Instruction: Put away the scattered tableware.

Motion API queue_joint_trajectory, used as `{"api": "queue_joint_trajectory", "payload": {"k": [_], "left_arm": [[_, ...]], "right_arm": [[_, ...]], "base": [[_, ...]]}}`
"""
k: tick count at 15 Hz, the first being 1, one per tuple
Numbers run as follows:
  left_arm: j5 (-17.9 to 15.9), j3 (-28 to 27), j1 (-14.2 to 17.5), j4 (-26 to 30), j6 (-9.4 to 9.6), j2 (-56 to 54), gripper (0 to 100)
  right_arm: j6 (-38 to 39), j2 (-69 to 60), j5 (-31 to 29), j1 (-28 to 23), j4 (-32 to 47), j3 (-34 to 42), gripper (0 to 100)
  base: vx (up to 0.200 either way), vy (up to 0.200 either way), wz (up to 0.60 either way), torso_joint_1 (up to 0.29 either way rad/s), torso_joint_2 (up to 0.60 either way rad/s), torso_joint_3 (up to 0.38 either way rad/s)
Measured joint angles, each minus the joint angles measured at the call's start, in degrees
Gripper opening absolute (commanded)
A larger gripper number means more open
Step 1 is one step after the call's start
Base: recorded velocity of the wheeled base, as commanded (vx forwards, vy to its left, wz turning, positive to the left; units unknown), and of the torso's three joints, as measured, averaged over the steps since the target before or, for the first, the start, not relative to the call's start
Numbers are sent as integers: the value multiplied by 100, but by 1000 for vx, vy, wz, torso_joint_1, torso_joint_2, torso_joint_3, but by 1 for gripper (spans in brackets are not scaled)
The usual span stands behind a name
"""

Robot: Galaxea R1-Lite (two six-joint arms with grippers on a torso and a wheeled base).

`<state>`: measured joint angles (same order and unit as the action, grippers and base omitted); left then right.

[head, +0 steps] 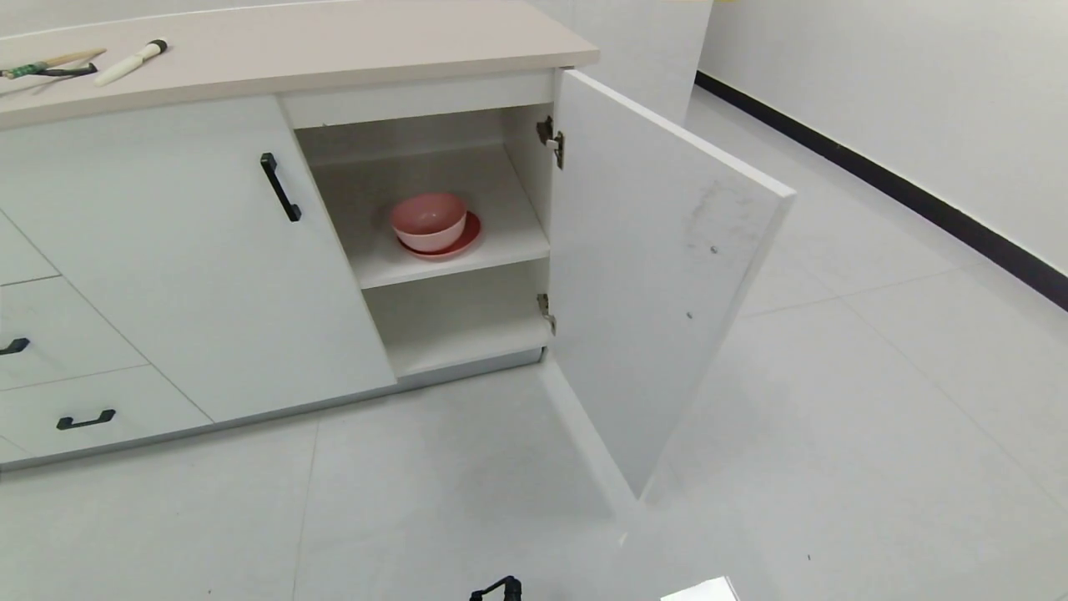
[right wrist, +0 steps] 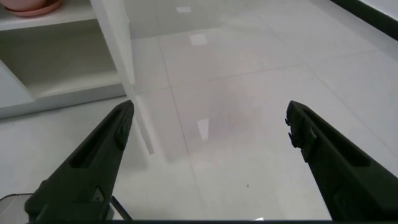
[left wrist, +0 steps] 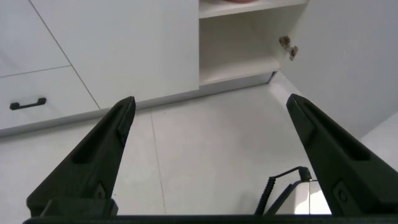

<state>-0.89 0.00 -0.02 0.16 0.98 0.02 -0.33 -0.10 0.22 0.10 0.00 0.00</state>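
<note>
A pink bowl (head: 429,219) sits on a red plate (head: 464,239) on the upper shelf (head: 501,242) of the open cabinet. The plate's edge (right wrist: 28,7) also shows on that shelf in the right wrist view. My left gripper (left wrist: 208,109) hangs open above the floor in front of the cabinet, nothing between its fingers. My right gripper (right wrist: 208,115) is open too, high over the floor beside the open door (right wrist: 118,37), holding nothing.
The cabinet door (head: 659,267) stands swung out to the right. The left door with a black handle (head: 279,186) is shut, with drawers (head: 83,417) further left. Utensils (head: 129,60) lie on the countertop. The lower shelf (head: 467,334) is bare. Open tiled floor lies to the right.
</note>
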Motion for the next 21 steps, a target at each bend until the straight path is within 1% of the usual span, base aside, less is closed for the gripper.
{"api": "queue_joint_trajectory", "payload": {"k": [5, 9, 19, 21], "left_arm": [[-4, 0, -11, 2, -2, -2, 100], [-9, 0, -9, 2, -5, -2, 100], [-11, 0, 0, 2, 17, -2, 100], [-11, 0, -5, 2, 0, -2, 100]], "right_arm": [[6, 0, 24, -15, 0, 0, 0], [-10, 0, 18, -5, -2, 0, 0], [-10, 2, 13, -5, 0, 0, 0], [-21, 2, 137, -2, -111, 0, 0]], "base": [[0, 0, 0, 0, 0, 0], [200, 0, 0, 1, 1, 1], [0, 0, 0, 0, 0, 0], [0, 0, 0, 0, 0, 0]]}}
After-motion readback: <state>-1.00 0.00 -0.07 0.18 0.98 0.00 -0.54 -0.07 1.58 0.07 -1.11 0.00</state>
